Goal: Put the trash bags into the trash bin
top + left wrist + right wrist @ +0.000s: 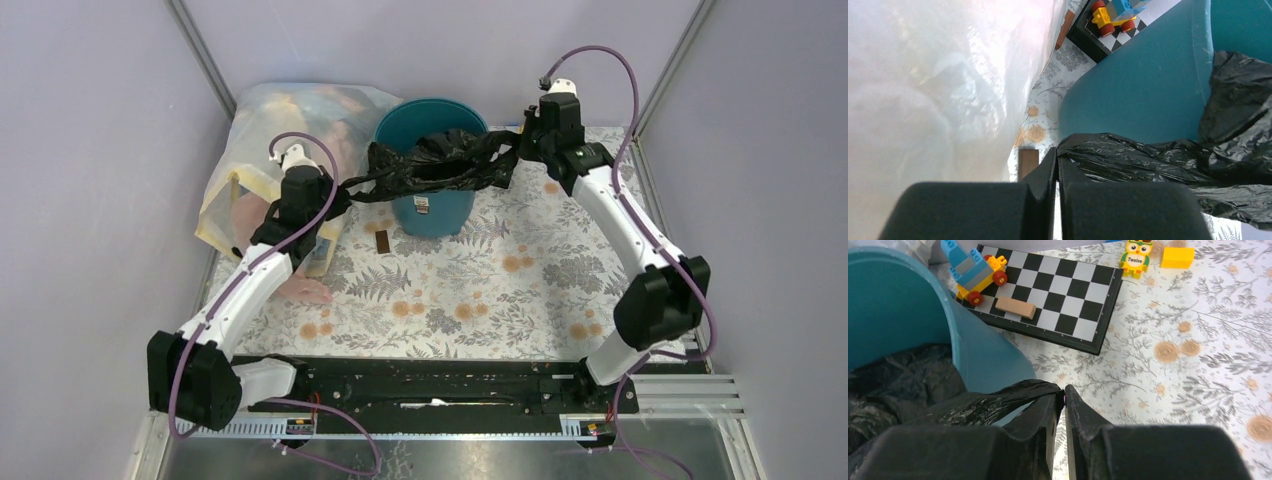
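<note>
The black trash bag (440,160) is stretched across the top of the teal trash bin (432,208), its middle sagging into the opening. My left gripper (345,195) is shut on the bag's left end, left of the bin; in the left wrist view the gripper (1057,159) pinches the black plastic (1148,160) beside the bin wall (1143,85). My right gripper (522,140) is shut on the bag's right end, at the bin's right rim; in the right wrist view the gripper (1063,395) grips the plastic (978,407) outside the bin (893,310).
A big translucent bag of clothes (270,160) stands at the back left, touching my left arm. A small brown block (384,242) lies in front of the bin. To the right of the bin the right wrist view shows a checkerboard (1058,295), a toy car (975,271), an owl brick (1134,257) and a yellow brick (1177,257).
</note>
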Tool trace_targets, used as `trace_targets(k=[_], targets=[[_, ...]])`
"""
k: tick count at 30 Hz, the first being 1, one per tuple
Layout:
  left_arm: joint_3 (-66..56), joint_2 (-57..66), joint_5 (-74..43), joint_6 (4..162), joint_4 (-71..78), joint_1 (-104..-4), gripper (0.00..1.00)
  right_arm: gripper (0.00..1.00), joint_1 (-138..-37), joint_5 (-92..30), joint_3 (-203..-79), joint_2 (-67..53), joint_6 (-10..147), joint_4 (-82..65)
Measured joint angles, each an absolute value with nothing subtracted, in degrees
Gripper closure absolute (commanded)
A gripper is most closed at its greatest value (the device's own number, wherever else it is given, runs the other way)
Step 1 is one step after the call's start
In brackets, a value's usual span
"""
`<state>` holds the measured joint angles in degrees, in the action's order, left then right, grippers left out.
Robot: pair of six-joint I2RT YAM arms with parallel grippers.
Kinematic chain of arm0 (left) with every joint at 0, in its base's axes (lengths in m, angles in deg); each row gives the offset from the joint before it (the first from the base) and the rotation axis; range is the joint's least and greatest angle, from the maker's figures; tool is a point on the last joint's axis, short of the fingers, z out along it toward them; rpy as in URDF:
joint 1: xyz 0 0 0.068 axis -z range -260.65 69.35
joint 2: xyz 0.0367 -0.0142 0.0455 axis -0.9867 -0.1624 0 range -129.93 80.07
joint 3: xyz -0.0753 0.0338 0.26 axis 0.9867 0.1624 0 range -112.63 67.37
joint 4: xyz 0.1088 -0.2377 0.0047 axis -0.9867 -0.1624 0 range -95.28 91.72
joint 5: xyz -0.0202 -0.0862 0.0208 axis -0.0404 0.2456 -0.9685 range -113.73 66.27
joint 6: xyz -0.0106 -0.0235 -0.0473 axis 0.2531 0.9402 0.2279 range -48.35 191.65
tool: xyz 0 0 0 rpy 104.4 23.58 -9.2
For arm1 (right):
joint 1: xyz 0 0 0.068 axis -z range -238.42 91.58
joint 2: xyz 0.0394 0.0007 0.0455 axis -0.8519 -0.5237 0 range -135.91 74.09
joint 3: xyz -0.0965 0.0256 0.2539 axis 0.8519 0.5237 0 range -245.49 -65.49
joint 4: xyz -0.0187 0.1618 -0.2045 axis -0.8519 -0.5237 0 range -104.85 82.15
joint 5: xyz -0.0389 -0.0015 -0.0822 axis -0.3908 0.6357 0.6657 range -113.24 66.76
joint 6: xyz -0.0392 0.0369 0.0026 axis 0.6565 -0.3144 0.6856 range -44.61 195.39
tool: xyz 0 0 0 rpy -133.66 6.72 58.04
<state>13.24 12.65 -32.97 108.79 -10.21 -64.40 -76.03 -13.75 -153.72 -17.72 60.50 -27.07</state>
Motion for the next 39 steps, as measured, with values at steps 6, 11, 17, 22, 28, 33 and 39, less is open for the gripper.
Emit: trace_targets(k=[6, 11, 17, 22, 28, 33, 39], targets=[[13.2, 6.9, -30.9, 109.7, -3.9, -64.8, 1.0, 0.67, -73.7, -20.7, -158.1, -24.4, 59.0, -26.5], [13.0, 4.6, -28.4, 109.4, -1.7, -65.6, 0.96, 0.47, -73.1, -25.6, -155.4, -23.8, 59.6, -24.6], [12.7, 5.5, -28.0, 109.3, -1.2, -66.4, 0.94, 0.23, -73.0, -28.9, -150.0, -15.2, 62.8, -24.2], [12.7, 10.0, -28.0, 109.7, -1.1, -66.5, 0.93, 0.18, -73.0, -33.0, -149.3, -6.6, 66.4, -22.0], [12.6, 14.1, -28.9, 109.4, -1.2, -66.5, 0.93, 0.15, -73.4, -42.6, -152.3, -3.4, 72.4, -18.5], [11.5, 14.1, -29.5, 108.9, -2.5, -66.5, 0.93, 0.15, -78.1, -47.2, -160.8, -8.6, 80.5, -21.2], [8.0, 14.1, -29.8, 108.1, -3.3, -66.5, 0.93, 0.17, -81.5, -48.4, -168.3, -15.4, 85.9, -24.4]])
